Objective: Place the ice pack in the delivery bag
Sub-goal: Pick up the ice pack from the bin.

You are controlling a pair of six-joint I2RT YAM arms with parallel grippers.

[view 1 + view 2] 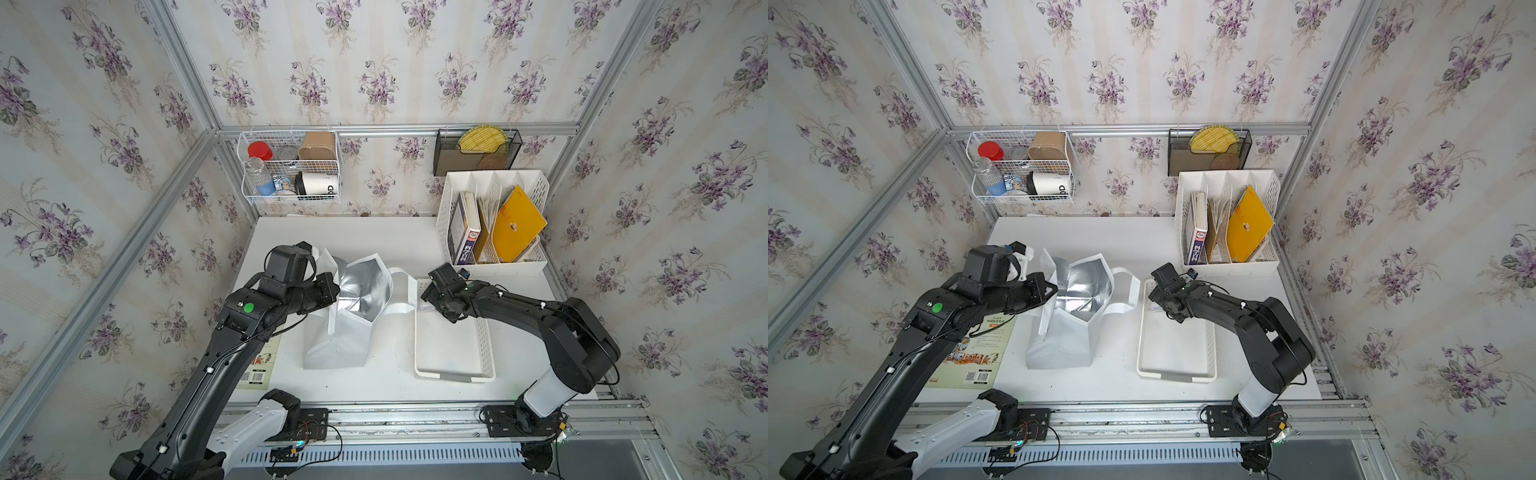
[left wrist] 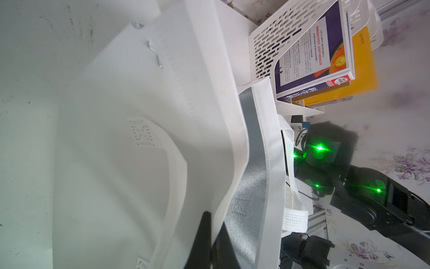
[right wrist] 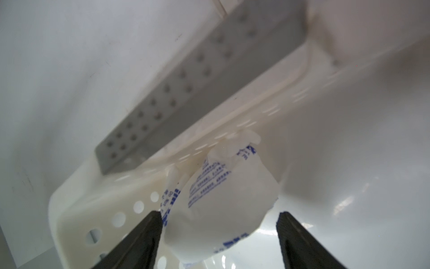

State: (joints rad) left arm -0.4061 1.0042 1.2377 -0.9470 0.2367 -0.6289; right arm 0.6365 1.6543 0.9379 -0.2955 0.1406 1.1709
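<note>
Jaws spread, the right gripper point(image 3: 219, 214) straddles the ice pack point(image 3: 221, 193): centre it, squeeze gently; left gripper point(image 2: 213, 223) clamps the delivery bag point(image 2: 151, 93).

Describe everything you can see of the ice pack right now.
The ice pack is a small soft whitish pouch, plump and wrinkled, with blue print on a white label. It lies in the white perforated tray, against its wall near a corner. The right gripper straddles it, jaws open: one finger at its edge, the other apart. In a top view only a sliver shows beside the gripper.
</note>
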